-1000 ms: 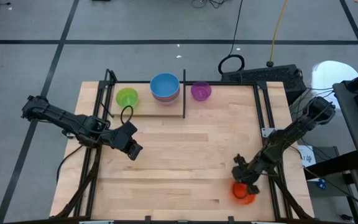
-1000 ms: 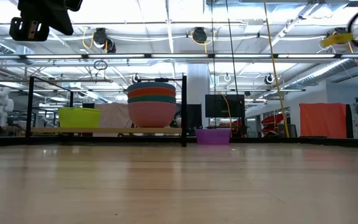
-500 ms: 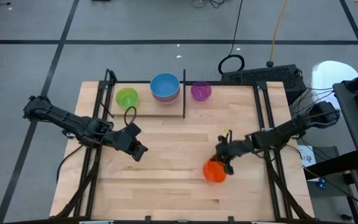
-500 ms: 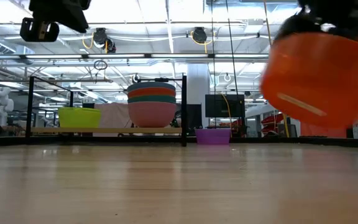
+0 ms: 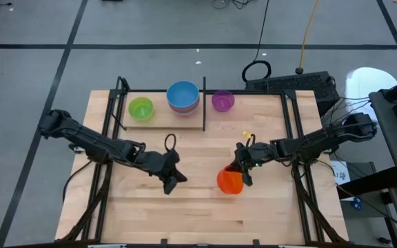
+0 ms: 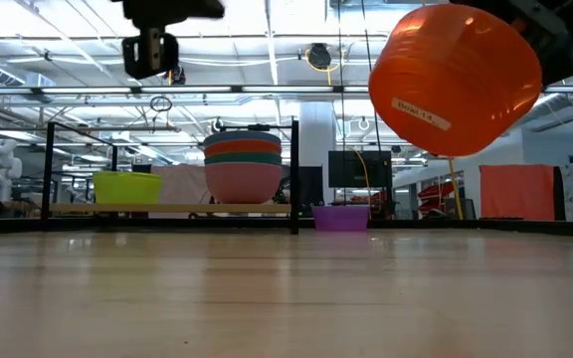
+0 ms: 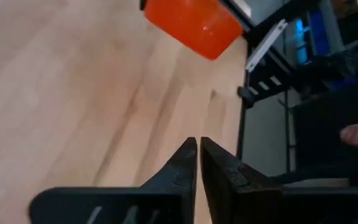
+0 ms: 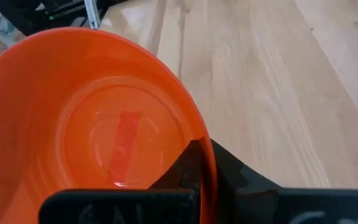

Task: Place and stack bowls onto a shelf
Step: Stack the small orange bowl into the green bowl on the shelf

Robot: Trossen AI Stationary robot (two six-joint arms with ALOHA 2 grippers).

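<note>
My right gripper (image 5: 243, 172) hangs over the table's middle, shut on an orange bowl (image 5: 229, 181) that the low view shows tilted in the air (image 6: 456, 80). My left gripper (image 5: 171, 182) hovers to the left of that bowl, shut and holding nothing (image 7: 199, 155). On the shelf (image 5: 164, 126) at the far edge rest a green bowl (image 5: 141, 108) and a stack of bowls with a blue one on top (image 5: 182, 96). A purple bowl (image 5: 222, 101) stands on the table just right of the shelf. My right gripper pinches the orange bowl's rim (image 8: 207, 149), one finger inside the bowl (image 8: 185, 171) and one outside its wall (image 8: 241, 180). The fingers come from the table's right, slanting down. The bowl is lifted clear of the table and tipped, its bottom (image 6: 411, 109) facing down and to the side.
The shelf's black upright rod (image 6: 294, 177) stands between the stack and the purple bowl. Black frame rails (image 5: 291, 131) run along the table's left and right sides. Bare wood lies beneath both grippers and toward the near edge (image 5: 198, 213).
My right gripper has lifted the orange bowl from the near right corner and swung it toward the table's middle, tipping it further. My left gripper has moved right and toward the near edge, rolling, closer to the orange bowl.
</note>
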